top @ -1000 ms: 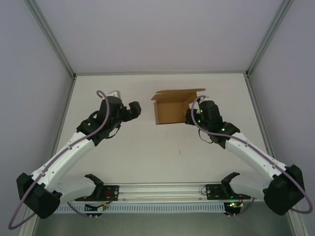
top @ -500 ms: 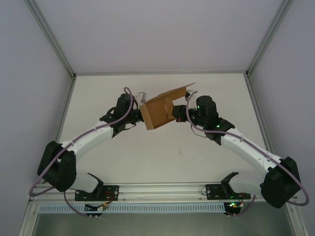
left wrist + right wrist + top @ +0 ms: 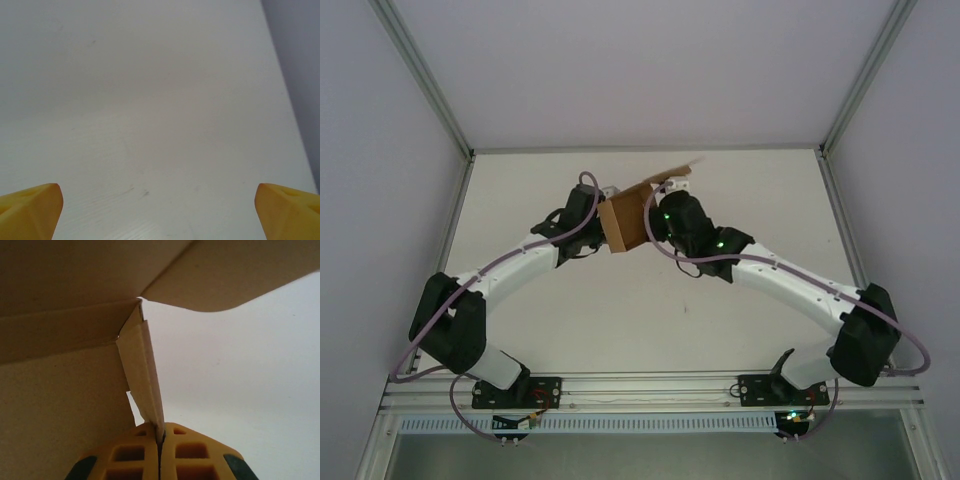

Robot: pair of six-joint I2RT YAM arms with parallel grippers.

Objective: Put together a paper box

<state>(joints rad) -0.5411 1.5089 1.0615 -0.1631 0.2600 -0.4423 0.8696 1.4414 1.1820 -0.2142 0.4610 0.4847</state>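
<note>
The white table (image 3: 520, 330) takes up most of the top view, fenced by a metal frame. The left arm (image 3: 510, 270) and the right arm (image 3: 780, 275) both reach forward and inward, and their wrists meet over the far middle of the table.

The paper box (image 3: 623, 222) sits between those two wrists. It is plain brown cardboard and tilted, with one long flap (image 3: 668, 177) sticking up and away toward the far right. Whether a lower corner touches the table cannot be told from above.

In the right wrist view the box's inner panel (image 3: 60, 405) fills the left side, and a curved flap (image 3: 235, 275) overhangs from above. A narrow folded side wall (image 3: 144, 375) runs down into the right jaws. These are pressed together on the lower edge of that wall, and the yellow fingers (image 3: 195, 452) meet around the cardboard with no gap showing.

The left jaws are spread wide. Their yellow fingertips (image 3: 30, 210) sit at the two bottom corners of the left wrist view, with bare table (image 3: 160, 125) between them and no cardboard in the gap.
</note>
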